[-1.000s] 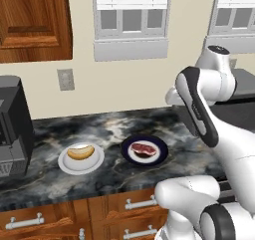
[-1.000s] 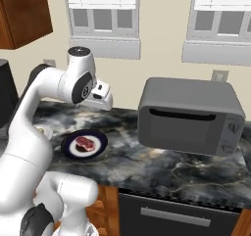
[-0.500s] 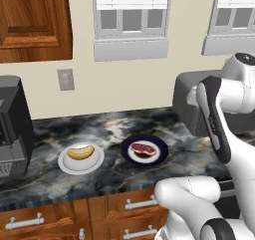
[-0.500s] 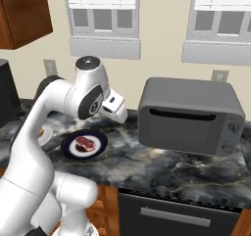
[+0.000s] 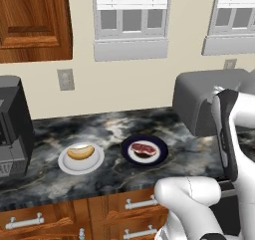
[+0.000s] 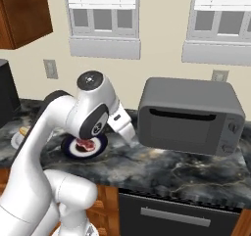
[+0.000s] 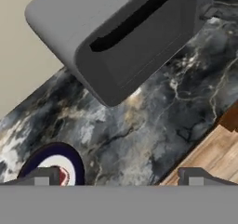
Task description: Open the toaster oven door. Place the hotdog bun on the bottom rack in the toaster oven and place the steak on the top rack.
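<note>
Gripper [image 7: 118,177] fingers spread wide, holding nothing, at frame bottom; toaster oven door [image 7: 139,44] shut, upper centre.

From the hand camera I saw the boxy matte grey toaster oven [image 7: 93,28] lying tilted across the upper part of the picture, its flat dark grey door [image 7: 139,51] shut, with the slim black bar handle [image 7: 135,18] running along the door's upper edge. Under it spread the dark marbled stone counter [image 7: 153,116]. At the lower left sat part of a round navy-rimmed white plate [image 7: 69,160] with a sliver of the dark red steak [image 7: 62,176] showing. My gripper [image 7: 116,176] had its 2 dark fingertips [image 7: 42,176] set wide apart, nothing between them. A strip of wooden cabinet front [image 7: 218,144] showed at the lower right.
</note>
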{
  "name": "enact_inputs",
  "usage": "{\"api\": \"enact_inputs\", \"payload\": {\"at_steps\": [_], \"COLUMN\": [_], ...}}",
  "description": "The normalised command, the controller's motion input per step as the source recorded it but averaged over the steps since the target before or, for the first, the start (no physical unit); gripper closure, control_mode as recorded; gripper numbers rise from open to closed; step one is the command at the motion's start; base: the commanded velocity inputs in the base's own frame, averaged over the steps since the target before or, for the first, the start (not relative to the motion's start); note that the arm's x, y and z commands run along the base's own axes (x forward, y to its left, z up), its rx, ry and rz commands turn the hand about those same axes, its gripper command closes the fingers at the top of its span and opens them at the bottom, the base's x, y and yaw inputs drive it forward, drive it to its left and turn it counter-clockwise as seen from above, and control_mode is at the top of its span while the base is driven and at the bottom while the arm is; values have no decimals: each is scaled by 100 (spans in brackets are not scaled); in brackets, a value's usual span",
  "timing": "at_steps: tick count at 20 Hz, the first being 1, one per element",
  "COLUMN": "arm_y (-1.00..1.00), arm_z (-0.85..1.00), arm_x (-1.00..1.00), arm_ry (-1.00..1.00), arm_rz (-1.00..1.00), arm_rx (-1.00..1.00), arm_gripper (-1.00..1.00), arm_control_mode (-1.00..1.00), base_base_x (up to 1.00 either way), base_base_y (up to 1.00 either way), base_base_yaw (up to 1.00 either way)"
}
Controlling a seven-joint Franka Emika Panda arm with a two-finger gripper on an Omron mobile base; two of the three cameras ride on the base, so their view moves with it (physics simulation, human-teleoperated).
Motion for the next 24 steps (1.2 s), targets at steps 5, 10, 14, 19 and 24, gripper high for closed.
{"api": "enact_inputs", "payload": {"at_steps": [5,10,14,19,24], "arm_y": [-44,-27,-17,-22,-15], "arm_z": [17,23,15,21,35], "arm_x": [-13,-5,-1,0,-3], "arm_ry": [-18,-17,-18,-20,-15], "arm_rz": [-31,-27,-23,-15,-7], "arm_rx": [8,8,9,12,17], "arm_gripper": [-100,-100,-100,-100,-100], "arm_control_mode": [-100,-100,-100,-100,-100], "base_base_x": [0,0,0,0,0], "base_base_y": [0,0,0,0,0], "base_base_yaw": [0,0,0,0,0]}}
